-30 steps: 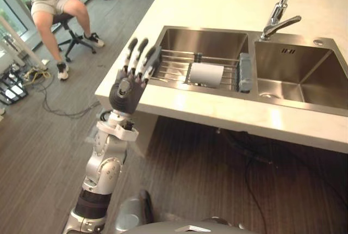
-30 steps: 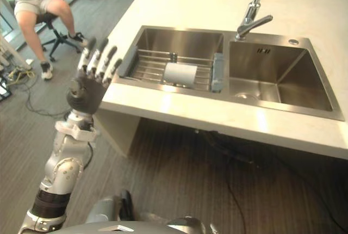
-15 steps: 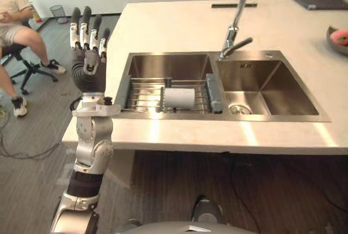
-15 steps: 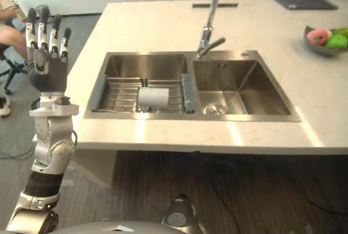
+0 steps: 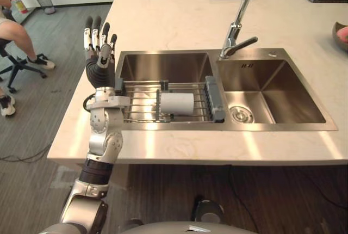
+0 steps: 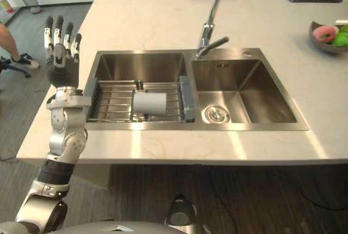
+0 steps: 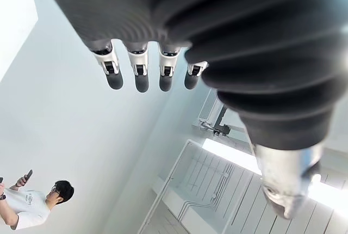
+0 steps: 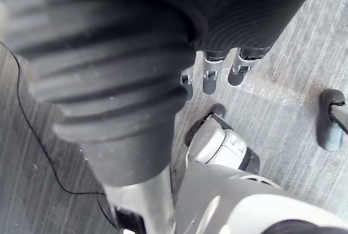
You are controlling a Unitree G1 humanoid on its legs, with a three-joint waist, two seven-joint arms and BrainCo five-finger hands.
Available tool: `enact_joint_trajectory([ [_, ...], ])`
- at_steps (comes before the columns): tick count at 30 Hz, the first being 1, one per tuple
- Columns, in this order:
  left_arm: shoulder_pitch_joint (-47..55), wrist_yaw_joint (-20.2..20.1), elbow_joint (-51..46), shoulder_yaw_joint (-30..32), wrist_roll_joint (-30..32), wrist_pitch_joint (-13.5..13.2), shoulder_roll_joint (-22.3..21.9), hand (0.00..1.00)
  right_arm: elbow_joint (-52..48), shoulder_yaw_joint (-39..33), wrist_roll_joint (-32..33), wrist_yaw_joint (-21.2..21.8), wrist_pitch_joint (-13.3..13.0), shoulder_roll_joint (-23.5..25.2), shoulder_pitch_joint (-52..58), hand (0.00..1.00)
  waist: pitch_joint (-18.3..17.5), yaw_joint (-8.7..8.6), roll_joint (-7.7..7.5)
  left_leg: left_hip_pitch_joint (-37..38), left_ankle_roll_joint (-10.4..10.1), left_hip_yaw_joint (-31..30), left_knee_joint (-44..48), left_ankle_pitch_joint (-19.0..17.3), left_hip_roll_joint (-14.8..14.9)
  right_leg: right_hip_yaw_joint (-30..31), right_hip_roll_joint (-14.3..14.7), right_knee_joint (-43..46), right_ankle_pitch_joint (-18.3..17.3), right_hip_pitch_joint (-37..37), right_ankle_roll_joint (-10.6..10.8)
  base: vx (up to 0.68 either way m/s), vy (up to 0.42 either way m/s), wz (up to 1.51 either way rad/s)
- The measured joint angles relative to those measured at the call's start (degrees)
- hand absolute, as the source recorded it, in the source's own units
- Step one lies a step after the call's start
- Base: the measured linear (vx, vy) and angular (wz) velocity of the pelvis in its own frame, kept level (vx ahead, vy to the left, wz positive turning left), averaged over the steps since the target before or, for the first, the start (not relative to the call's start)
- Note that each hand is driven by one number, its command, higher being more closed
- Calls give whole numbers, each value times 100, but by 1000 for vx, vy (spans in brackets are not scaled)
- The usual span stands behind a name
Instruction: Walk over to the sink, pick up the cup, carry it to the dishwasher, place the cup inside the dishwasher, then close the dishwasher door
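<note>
Steel is the material of the double sink (image 5: 163,65), which sits in a pale stone counter (image 5: 163,22). In the left eye view a wire rack (image 5: 138,103) lies across the left basin, and the white cup (image 5: 177,103) lies on its side on this rack, near its middle. A tall tap (image 5: 236,32) stands behind the wall between the two basins. The left hand (image 5: 99,62) is raised upright just beside the left edge of the sink, its fingers straight and a little apart, holding nothing and well apart from the cup. A seated person (image 5: 16,32) and a small bin (image 5: 41,0) are on the floor to the far left.

From the right eye view, a grey bowl (image 6: 318,47) with a pink and a green thing in it stands on the counter at the far right.

At the left wrist, the fingers (image 7: 141,76) point up toward a white ceiling, straight, with the thumb apart from them.

At the right wrist, the right hand (image 8: 209,79) hangs over the grey floor (image 8: 293,54), fingers relaxed and empty.
</note>
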Motion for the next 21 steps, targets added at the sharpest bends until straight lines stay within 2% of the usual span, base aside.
enact_joint_trajectory([
  [1, 22, -10, 2, 0, 33, 25, 4, 0, 2, -11, -14, -6, 0, -4, 7, 0, 43, -7, -7, -130, 106, -87, 401, 92, 17, 3, 2, -114, 20, 158, -24, 106, -9, 41],
  [2, 62, -17, 15, -7, 90, 103, 5, 0, -1, -20, -17, -12, 0, -13, 41, 0, 224, -4, -158, -433, 255, -192, 1228, 283, 48, 24, -110, -376, 55, 573, -61, 132, 33, 34],
  [3, 100, -46, 15, -75, 95, 137, 6, 0, -14, -18, -13, -18, 0, -11, 30, 0, 243, 27, -158, -580, 44, -176, 1342, -17, 43, -3, -189, -539, 44, 883, -39, 161, 68, 29],
  [4, 106, -84, 18, -128, 96, 136, 10, 0, -12, -35, 6, -18, 0, -44, 63, 0, 251, 47, -148, -658, 26, -118, 1270, -93, 34, -24, -209, -586, 37, 983, -8, 119, 98, 2],
  [5, 122, -244, 14, -240, 206, 127, 6, 0, 1, -88, 69, -12, 17, -144, 74, 0, 235, 141, -73, -711, 40, -104, 707, 112, -69, -40, -207, -596, 15, 1041, 111, 75, 77, -22],
  [6, 141, -312, -2, -306, 305, 125, 0, 0, -6, -94, 156, -7, 27, -206, 39, 0, 222, 182, 12, -708, 50, -125, 251, 467, -100, 3, -164, -593, 10, 1042, 169, 64, 121, -34],
  [7, 175, -394, -19, -490, 525, 149, 16, 0, -21, -132, 248, -15, 20, -285, -53, 0, 200, 181, 151, -679, -163, -106, -358, 820, -127, 47, -56, -607, -27, 1068, 289, 112, 138, -12],
  [8, 227, -437, -13, -692, 724, 300, 39, 0, -23, -141, 306, 27, 24, -189, -85, 0, 68, 110, 18, -532, -101, -70, -804, 989, -377, 39, -256, -694, 52, 1079, 404, 129, 129, 6],
  [9, 229, -444, -13, -780, 799, 374, 38, 0, -22, -149, 356, 45, 26, -142, -85, 0, 34, 96, -74, -459, -81, -44, -1067, 1119, -504, 8, -343, -768, 86, 1073, 441, 168, 115, 22],
  [10, 228, -428, -13, -918, 985, 505, 41, 0, -15, -297, 352, 135, 23, 77, -96, 0, -2, 115, -207, -291, -41, 29, -1736, 1443, -736, -24, -438, -991, 230, 1038, 478, 134, 84, 9],
  [11, 229, -407, -11, -969, 994, 579, 67, 0, -15, -308, 350, 149, 21, 177, -114, 0, 0, 129, -227, -250, -26, 47, -1988, 1565, -801, -26, -440, -1125, 308, 1041, 507, 132, 81, 2],
  [14, 244, -395, 65, -1074, 1096, 818, 146, 0, 30, -340, 224, 121, 9, 283, -108, 0, 6, 110, -235, -131, -15, 94, -2223, 1637, -897, -34, -454, -1384, 425, 1163, 550, 118, 46, -6],
  [19, 312, -481, 267, -1375, 1258, 981, 317, 0, -27, -334, 175, 9, -13, 224, -198, 0, -2, 73, -200, 191, -55, 173, -2479, 1660, -903, -84, -365, -1663, 465, 1411, 489, 53, 0, -9],
  [21, 470, -671, 441, -1489, 1762, 1120, 365, 0, -31, -328, 184, -20, -7, 219, -228, 0, -9, 45, -196, 229, -104, 179, -2645, 1729, -860, -95, -272, -1780, 511, 1405, 409, -9, -25, -7],
])
